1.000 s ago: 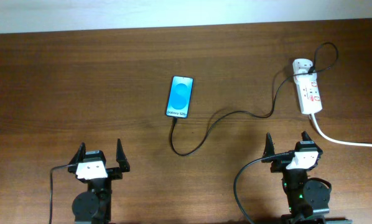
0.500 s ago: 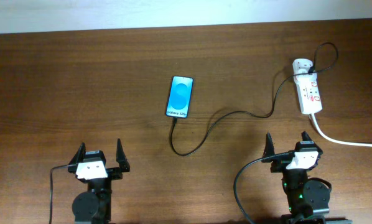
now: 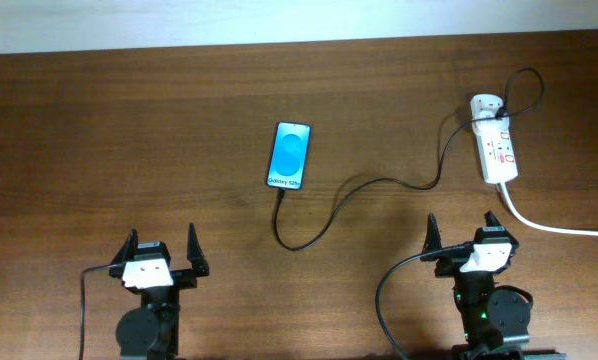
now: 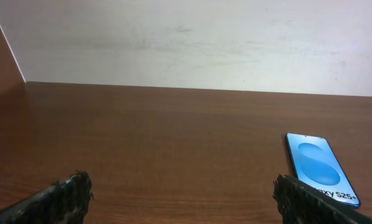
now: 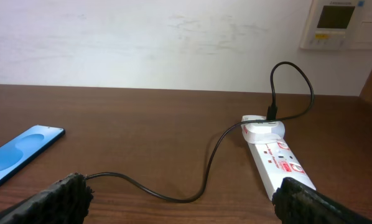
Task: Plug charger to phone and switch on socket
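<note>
Overhead: slim black blue-screened phone [image 3: 290, 156], centre; thin black charger cable [image 3: 359, 186], tip at its near edge; white oblong socket [image 3: 496, 150], far right. Open, empty: left pincer [image 3: 161, 240], right pincer [image 3: 461, 226]. Risk: unbraced phone slides when pushed.

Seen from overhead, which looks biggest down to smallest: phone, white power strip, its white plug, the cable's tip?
Phone and power strip: near equal, too close to rank.
Then the white plug.
Smallest, the cable tip.
</note>
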Robot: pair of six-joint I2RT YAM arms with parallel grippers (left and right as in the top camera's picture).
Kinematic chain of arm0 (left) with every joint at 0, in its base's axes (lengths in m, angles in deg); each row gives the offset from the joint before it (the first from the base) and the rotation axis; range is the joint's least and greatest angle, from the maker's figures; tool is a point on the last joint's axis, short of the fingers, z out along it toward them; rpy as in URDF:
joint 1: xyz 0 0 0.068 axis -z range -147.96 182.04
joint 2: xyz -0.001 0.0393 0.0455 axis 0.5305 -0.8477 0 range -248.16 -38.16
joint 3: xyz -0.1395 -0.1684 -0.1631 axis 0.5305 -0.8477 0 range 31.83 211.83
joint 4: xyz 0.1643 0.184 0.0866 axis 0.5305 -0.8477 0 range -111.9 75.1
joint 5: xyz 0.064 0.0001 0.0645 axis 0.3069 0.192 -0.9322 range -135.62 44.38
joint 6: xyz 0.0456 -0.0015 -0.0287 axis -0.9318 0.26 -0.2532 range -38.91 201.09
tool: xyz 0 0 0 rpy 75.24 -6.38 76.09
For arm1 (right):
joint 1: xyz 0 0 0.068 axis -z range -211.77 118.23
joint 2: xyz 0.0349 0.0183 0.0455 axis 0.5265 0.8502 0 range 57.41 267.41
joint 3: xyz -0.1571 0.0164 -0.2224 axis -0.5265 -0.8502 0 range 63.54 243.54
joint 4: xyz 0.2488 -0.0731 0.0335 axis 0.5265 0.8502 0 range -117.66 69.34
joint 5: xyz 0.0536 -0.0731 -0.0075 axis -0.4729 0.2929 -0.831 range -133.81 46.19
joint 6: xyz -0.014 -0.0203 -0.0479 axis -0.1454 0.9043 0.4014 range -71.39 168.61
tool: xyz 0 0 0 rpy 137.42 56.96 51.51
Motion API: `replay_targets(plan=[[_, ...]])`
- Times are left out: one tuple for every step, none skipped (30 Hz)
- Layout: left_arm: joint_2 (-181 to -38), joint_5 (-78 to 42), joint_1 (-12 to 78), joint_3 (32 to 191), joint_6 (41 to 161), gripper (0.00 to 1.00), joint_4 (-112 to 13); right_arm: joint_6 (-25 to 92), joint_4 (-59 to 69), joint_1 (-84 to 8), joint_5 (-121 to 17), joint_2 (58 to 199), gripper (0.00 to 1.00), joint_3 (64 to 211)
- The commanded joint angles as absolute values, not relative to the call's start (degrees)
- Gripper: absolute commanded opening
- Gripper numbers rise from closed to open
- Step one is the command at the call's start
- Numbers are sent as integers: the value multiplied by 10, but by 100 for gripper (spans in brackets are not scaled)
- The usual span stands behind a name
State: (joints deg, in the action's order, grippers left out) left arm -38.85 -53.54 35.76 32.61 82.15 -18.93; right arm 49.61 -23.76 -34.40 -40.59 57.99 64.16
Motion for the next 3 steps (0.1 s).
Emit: replay_targets(plan=[[-385, -529, 355, 324, 811, 99, -191, 490, -233, -348, -403, 576, 98, 639], [-385, -529, 355, 324, 811, 99, -191, 490, -233, -348, -403, 576, 98, 639], [-385, -529, 355, 324, 811, 99, -191, 490, -233, -348, -403, 576, 98, 639]])
